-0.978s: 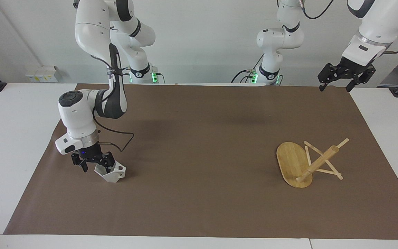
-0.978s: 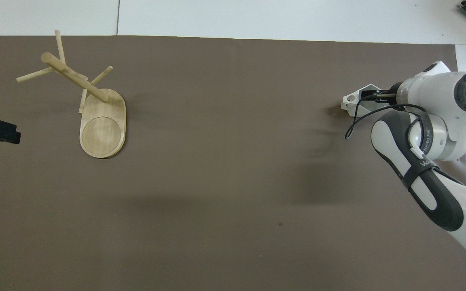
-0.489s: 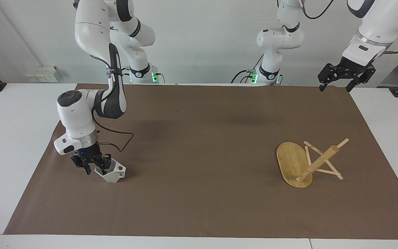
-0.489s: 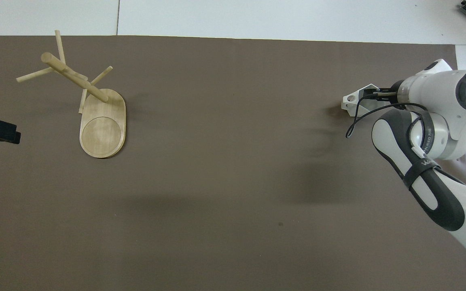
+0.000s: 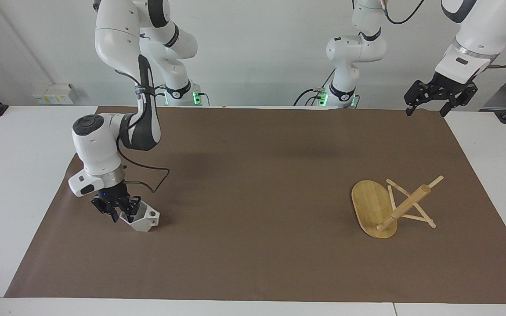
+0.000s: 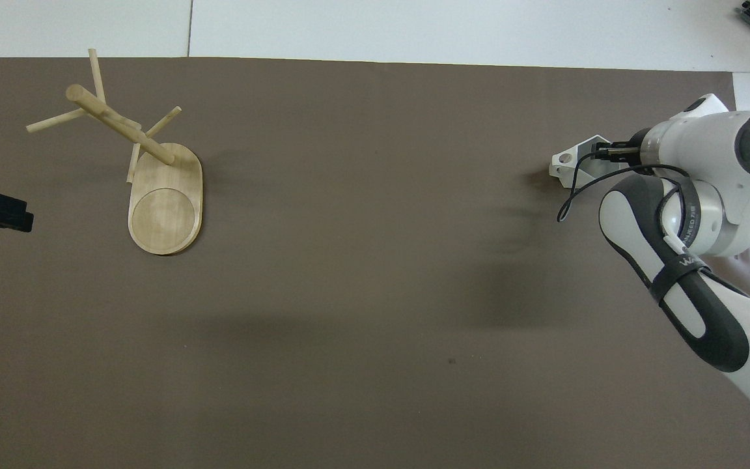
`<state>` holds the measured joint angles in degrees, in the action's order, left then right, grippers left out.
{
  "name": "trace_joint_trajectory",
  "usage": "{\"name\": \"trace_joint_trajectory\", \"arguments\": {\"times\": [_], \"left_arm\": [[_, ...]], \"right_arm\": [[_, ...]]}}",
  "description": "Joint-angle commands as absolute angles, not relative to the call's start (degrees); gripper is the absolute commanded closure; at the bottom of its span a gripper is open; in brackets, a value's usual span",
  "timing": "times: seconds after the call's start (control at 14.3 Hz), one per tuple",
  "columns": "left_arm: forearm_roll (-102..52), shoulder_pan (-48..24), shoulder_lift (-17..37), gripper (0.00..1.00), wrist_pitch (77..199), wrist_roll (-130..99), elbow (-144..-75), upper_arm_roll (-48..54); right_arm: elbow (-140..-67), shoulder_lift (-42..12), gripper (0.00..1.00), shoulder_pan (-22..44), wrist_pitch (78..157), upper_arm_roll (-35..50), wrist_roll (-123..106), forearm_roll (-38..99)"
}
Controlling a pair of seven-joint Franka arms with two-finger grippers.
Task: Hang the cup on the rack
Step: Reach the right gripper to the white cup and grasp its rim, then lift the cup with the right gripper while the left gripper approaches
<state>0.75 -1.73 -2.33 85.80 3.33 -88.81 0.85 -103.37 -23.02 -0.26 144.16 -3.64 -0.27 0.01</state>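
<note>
Right gripper (image 5: 123, 210) at the cup (image 5: 144, 219) — fingers pinched on its rim.

Cup rests tilted on the brown mat (image 5: 253, 184) toward the right arm's end; the rack (image 5: 382, 206) stands well apart (toward the left arm's end). Left gripper (image 5: 439, 97) waits raised — fingers spread.

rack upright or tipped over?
Upright. The rack sits with its oval base flat on the brown mat, post rising from one end, pegs clear of the mat. No cup hangs on it.
</note>
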Motion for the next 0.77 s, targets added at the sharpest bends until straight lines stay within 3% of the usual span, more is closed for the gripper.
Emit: {"name": "trace_joint_trajectory", "arguments": {"times": [0.0,0.42,0.7], "left_arm": [[0.18,-0.97,-3.25,0.0,85.78,3.96,-89.65,1.14],[0.18,-0.97,-3.25,0.0,85.78,3.96,-89.65,1.14],[0.18,-0.97,-3.25,0.0,85.78,3.96,-89.65,1.14]], "right_arm": [[-102.83,-23.03,1.0,-0.44,142.65,-3.6,-1.85,0.88],[-101.16,-21.54,1.0,-0.44,136.07,-3.08,-1.93,1.14],[-96.17,-18.81,1.0,-0.44,123.78,-2.46,-1.67,1.14]]}}
